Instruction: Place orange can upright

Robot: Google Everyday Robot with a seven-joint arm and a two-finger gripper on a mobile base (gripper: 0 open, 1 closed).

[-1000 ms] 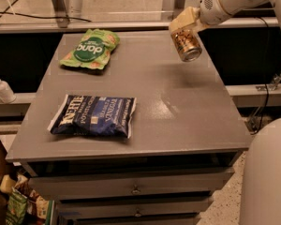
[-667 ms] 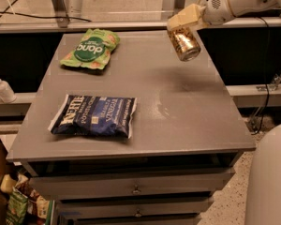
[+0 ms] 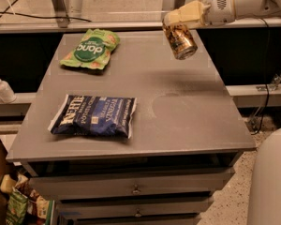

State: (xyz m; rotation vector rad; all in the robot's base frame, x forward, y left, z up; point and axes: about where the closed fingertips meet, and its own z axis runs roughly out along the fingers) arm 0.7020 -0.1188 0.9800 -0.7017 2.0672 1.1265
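Observation:
The orange can (image 3: 180, 41) hangs in the air over the far right part of the grey table (image 3: 187, 121), tilted with its lower end toward the right. My gripper (image 3: 178, 21) comes in from the upper right on a white arm and is shut on the can's upper end. The can is well above the tabletop and touches nothing else.
A green snack bag (image 3: 90, 49) lies at the far left of the table. A dark blue chip bag (image 3: 94, 116) lies at the front left. A soap bottle (image 3: 2, 87) stands off the table's left side. Drawers (image 3: 136, 189) are below the front edge.
The gripper with the can has shifted slightly left and a little up over the far right of the table. The bags have not moved.

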